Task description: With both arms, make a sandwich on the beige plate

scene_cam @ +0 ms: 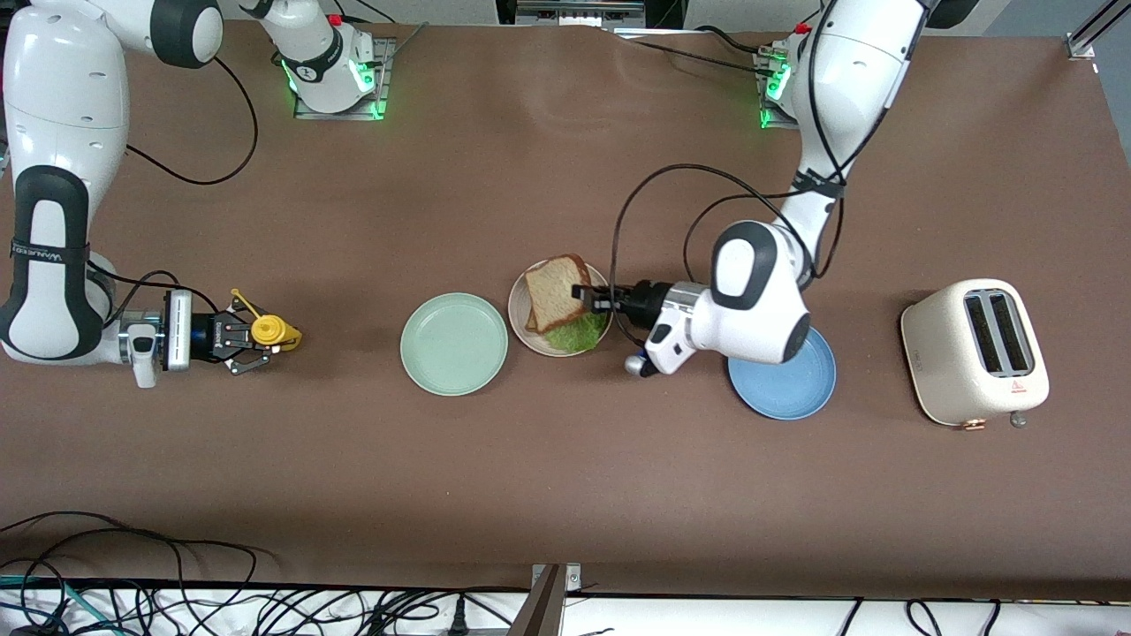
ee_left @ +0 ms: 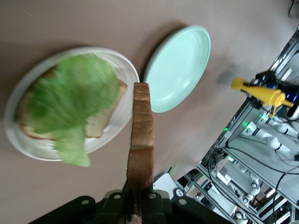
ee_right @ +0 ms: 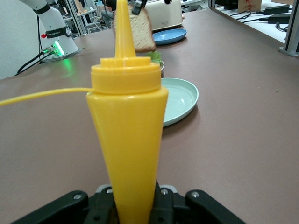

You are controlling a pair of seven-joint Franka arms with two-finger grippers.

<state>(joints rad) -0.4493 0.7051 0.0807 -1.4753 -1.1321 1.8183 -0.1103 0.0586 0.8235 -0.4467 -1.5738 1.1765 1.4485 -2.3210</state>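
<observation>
Over the beige plate (scene_cam: pixel 530 340) the left hand (scene_cam: pixel 585 295) is closed tight on the top slice (scene_cam: pixel 557 291), pinching it by one crust edge so that it hangs tilted above the stack and not yet on it. I judge this edge grip is chosen so the slice can be laid flat and the fingers can slip out sideways. Below the hand, in the left wrist view, the lettuce (ee_left: pixel 74 100) covers the bottom slice (ee_left: pixel 100 126) on the plate, and one part of the leaf hangs over the rim. The lettuce is loose, so the slice should come down straight.

Just beside the beige plate, toward the right arm's end, lies the mint plate (scene_cam: pixel 454 344); the two rims are almost touching, so there is little room there. The blue plate (scene_cam: pixel 795 389) sits under the left arm's wrist, and the toaster (scene_cam: pixel 975 352) is well apart, so drawing back that way looks free.

The right hand (scene_cam: pixel 256 336) waits low over bare bench near its own end, fingers closed around a yellow bottle (scene_cam: pixel 272 332), well clear of the plates.
</observation>
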